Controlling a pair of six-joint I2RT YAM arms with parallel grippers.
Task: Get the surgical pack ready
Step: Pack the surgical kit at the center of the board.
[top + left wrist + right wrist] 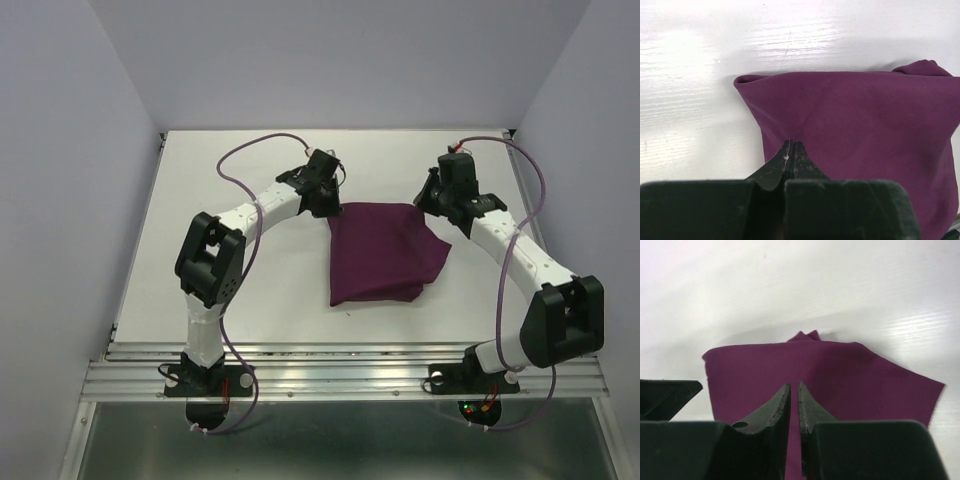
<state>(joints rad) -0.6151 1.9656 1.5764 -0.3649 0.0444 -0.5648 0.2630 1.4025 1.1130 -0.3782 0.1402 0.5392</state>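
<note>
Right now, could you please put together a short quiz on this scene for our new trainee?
1. True or false: a steel tray sits on top of the purple cloth.
2. The left gripper and right gripper meet the cloth at: A) its far corners; B) its near edge; C) nowhere.
3. Fill in: in the right wrist view, the narrow gap between the fingers shows ___.
Key: 1 false; 2 A; 3 purple cloth.
</note>
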